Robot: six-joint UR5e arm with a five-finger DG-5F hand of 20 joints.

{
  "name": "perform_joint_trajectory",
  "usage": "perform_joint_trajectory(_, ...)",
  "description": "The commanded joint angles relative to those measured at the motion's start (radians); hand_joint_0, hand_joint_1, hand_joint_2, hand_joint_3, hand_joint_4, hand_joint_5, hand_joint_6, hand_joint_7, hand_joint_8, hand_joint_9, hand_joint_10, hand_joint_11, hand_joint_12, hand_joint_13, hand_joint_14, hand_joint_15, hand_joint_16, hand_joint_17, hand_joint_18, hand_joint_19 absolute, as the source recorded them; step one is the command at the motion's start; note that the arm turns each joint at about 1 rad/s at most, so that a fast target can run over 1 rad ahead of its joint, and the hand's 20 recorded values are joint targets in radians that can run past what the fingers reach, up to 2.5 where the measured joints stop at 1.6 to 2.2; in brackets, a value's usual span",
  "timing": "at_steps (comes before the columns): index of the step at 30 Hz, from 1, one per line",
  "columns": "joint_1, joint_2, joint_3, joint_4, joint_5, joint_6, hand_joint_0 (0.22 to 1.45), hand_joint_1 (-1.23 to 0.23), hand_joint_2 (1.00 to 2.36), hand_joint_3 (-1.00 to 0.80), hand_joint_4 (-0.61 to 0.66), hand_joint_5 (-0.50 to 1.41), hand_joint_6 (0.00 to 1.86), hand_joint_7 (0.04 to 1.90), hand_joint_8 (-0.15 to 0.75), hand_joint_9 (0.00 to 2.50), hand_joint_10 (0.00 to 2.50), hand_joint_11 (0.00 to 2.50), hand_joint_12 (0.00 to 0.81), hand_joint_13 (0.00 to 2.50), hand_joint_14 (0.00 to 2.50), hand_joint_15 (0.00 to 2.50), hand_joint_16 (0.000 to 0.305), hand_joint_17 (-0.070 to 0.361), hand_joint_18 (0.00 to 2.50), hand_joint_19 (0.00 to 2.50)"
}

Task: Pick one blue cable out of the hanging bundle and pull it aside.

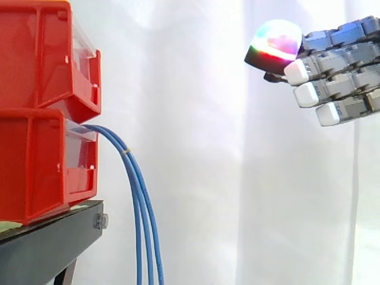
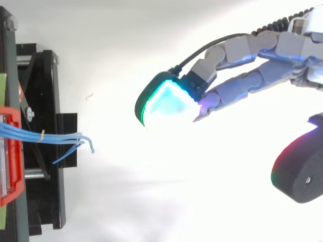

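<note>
The robot hand (image 1: pixel 335 62), fingers straight and holding nothing, hangs high and well apart from the blue cables (image 1: pixel 142 214) drooping from the lower red bin (image 1: pixel 35 166) on the black stand (image 1: pixel 41 246), so picking one and pulling it aside both seem left to do.

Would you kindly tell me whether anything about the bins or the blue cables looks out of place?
Nothing stands out. The blue cables hang in a tidy bundle from the lower red bin, banded by a small tie; the hand is open, well clear of them.
</note>
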Motion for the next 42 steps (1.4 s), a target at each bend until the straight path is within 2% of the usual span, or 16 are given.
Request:
perform_joint_trajectory(1, 0.001, 0.000, 0.000, 0.000, 0.003, 0.000, 0.52, -0.52, 1.00, -0.50, 0.22, -0.20, 0.50, 0.66, 0.242, 0.65, 0.00, 0.11, 0.269, 0.60, 0.01, 0.24, 0.047, 0.106, 0.45, 0.30)
perform_joint_trajectory(4, -0.001, -0.002, 0.000, -0.007, 0.001, -0.006, 0.52, -0.52, 1.00, -0.50, 0.22, -0.20, 0.50, 0.66, 0.244, 0.65, 0.00, 0.11, 0.268, 0.60, 0.01, 0.24, 0.047, 0.106, 0.45, 0.29)
perform_joint_trajectory(7, -0.001, -0.008, 0.000, -0.011, 0.015, -0.035, 0.52, -0.52, 1.00, -0.50, 0.22, -0.20, 0.50, 0.66, 0.241, 0.65, 0.00, 0.11, 0.267, 0.60, 0.01, 0.24, 0.047, 0.106, 0.45, 0.30)
perform_joint_trajectory(9, -0.004, -0.015, 0.000, 0.006, 0.053, -0.078, 0.52, -0.52, 1.00, -0.50, 0.22, -0.20, 0.50, 0.66, 0.241, 0.65, 0.00, 0.11, 0.266, 0.60, 0.01, 0.25, 0.047, 0.106, 0.45, 0.30)
perform_joint_trajectory(14, -0.005, -0.049, 0.000, 0.055, 0.134, -0.069, 0.52, -0.52, 1.00, -0.50, 0.22, -0.20, 0.50, 0.66, 0.242, 0.65, 0.00, 0.11, 0.267, 0.61, 0.01, 0.24, 0.047, 0.105, 0.45, 0.30)
perform_joint_trajectory(18, 0.001, -0.058, 0.000, 0.059, 0.147, -0.055, 0.52, -0.52, 1.00, -0.50, 0.22, -0.20, 0.50, 0.66, 0.241, 0.65, 0.00, 0.11, 0.267, 0.61, 0.01, 0.25, 0.047, 0.105, 0.45, 0.30)
perform_joint_trajectory(21, 0.006, -0.063, 0.000, 0.087, 0.148, -0.074, 0.52, -0.54, 1.00, -0.50, 0.22, -0.20, 0.50, 0.66, 0.242, 0.65, 0.00, 0.11, 0.269, 0.60, 0.01, 0.24, 0.047, 0.106, 0.46, 0.30)
perform_joint_trajectory(25, 0.009, -0.115, 0.000, 0.135, 0.150, -0.083, 0.52, -0.54, 1.00, -0.50, 0.22, -0.20, 0.50, 0.66, 0.241, 0.64, 0.00, 0.10, 0.269, 0.60, 0.01, 0.25, 0.047, 0.106, 0.45, 0.30)
perform_joint_trajectory(29, 0.019, -0.173, 0.000, 0.185, 0.150, -0.045, 0.52, -0.54, 1.00, -0.50, 0.22, -0.20, 0.50, 0.66, 0.242, 0.64, 0.00, 0.10, 0.269, 0.60, 0.01, 0.25, 0.047, 0.106, 0.45, 0.30)
perform_joint_trajectory(31, 0.022, -0.173, 0.000, 0.196, 0.150, -0.046, 0.52, -0.54, 1.00, -0.50, 0.22, -0.20, 0.50, 0.66, 0.240, 0.64, 0.00, 0.10, 0.268, 0.60, 0.01, 0.25, 0.047, 0.106, 0.45, 0.30)
perform_joint_trajectory(32, 0.032, -0.173, 0.000, 0.217, 0.159, -0.077, 0.52, -0.54, 1.00, -0.50, 0.22, -0.20, 0.50, 0.66, 0.243, 0.64, 0.00, 0.11, 0.269, 0.60, 0.01, 0.25, 0.047, 0.106, 0.45, 0.30)
perform_joint_trajectory(34, 0.036, -0.173, 0.000, 0.228, 0.173, -0.101, 0.52, -0.54, 1.00, -0.50, 0.22, -0.20, 0.50, 0.66, 0.242, 0.64, 0.00, 0.10, 0.270, 0.60, 0.01, 0.25, 0.047, 0.106, 0.45, 0.30)
perform_joint_trajectory(37, 0.047, -0.186, 0.000, 0.270, 0.234, -0.160, 0.52, -0.54, 1.00, -0.50, 0.22, -0.20, 0.50, 0.66, 0.243, 0.64, 0.00, 0.11, 0.271, 0.60, 0.01, 0.25, 0.047, 0.106, 0.45, 0.29)
perform_joint_trajectory(40, 0.055, -0.209, 0.000, 0.294, 0.256, -0.155, 0.52, -0.54, 1.00, -0.50, 0.22, -0.20, 0.50, 0.66, 0.243, 0.64, 0.00, 0.11, 0.271, 0.60, 0.01, 0.25, 0.047, 0.106, 0.45, 0.30)
perform_joint_trajectory(42, 0.056, -0.219, 0.000, 0.306, 0.253, -0.144, 0.52, -0.54, 1.00, -0.50, 0.22, -0.20, 0.50, 0.66, 0.244, 0.64, 0.00, 0.11, 0.270, 0.60, 0.01, 0.25, 0.047, 0.106, 0.45, 0.30)
